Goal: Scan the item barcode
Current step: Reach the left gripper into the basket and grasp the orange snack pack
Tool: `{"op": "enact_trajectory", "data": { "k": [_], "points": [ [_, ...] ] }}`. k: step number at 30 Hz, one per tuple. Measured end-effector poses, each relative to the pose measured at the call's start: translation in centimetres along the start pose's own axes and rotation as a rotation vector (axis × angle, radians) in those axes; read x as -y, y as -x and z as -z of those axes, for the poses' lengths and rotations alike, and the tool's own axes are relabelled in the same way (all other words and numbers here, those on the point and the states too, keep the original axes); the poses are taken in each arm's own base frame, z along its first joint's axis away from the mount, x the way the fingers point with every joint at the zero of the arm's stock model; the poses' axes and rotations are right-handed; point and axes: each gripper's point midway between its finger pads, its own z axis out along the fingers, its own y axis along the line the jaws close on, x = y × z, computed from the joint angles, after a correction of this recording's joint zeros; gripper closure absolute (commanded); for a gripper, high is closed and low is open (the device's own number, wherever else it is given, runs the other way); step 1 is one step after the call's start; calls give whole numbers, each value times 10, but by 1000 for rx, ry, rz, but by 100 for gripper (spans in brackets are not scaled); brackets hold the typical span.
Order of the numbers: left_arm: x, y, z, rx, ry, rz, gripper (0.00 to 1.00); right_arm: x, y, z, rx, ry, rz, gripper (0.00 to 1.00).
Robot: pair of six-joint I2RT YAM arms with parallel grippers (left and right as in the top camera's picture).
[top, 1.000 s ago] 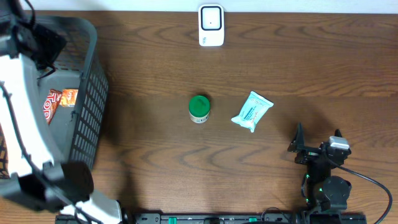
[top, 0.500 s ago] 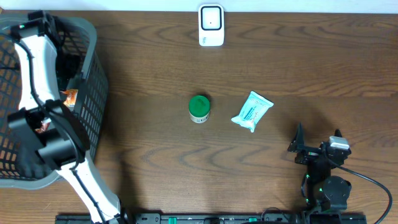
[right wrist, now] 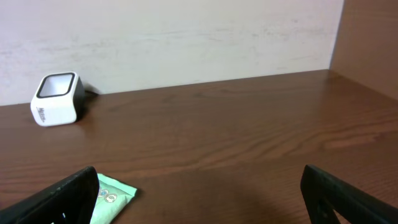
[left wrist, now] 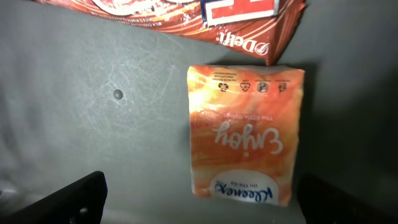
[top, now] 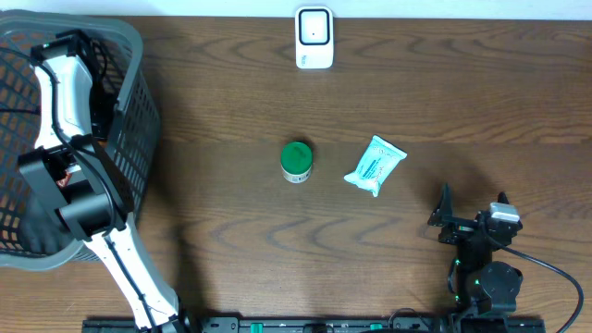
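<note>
Left jaws: they stand wide apart with nothing between them. The left gripper point(left wrist: 211, 202) hangs over the orange tissue pack point(left wrist: 245, 134), one finger at each side of it.
Right jaws: also wide apart and empty. The right gripper point(right wrist: 199, 202) is raised at the near right edge of the table point(top: 231, 92) and looks toward the scanner point(right wrist: 57, 98).
Item: the orange tissue pack lies flat on the grey floor of the basket point(top: 129, 139), just beside a red snack bag point(left wrist: 186, 18). Whether the two touch, I cannot tell.
Why so: I think the white left arm point(top: 65, 102) reaches down into the basket to take this pack, and the wide opening is there to fit its width.
Pack: soft glossy film, rectangular, a little puffy. It will probably give way under the fingers.
Basket: dark plastic with mesh walls and a smooth, scratched floor.
Scanner: a small white box with a dark window, at the far edge of the table and well apart from the basket.
Table: brown wood grain. A green-lidded jar point(top: 296, 161) and a teal packet point(top: 375, 166) rest in the middle, near each other but apart.
</note>
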Motion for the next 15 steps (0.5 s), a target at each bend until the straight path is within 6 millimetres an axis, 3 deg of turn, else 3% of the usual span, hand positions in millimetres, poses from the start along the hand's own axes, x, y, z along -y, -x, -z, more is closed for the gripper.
{"op": "enact_trajectory", "data": {
  "k": [6, 11, 15],
  "points": [
    [5, 0, -10, 5, -9, 2, 2, 0, 0, 0, 0, 0, 0, 1],
    [11, -2, -31, 12, -29, 7, 2, 0, 0, 0, 0, 0, 0, 1],
    [19, 2, -34, 38, -75, 21, 3, 0, 0, 0, 0, 0, 0, 1]
  ]
}}
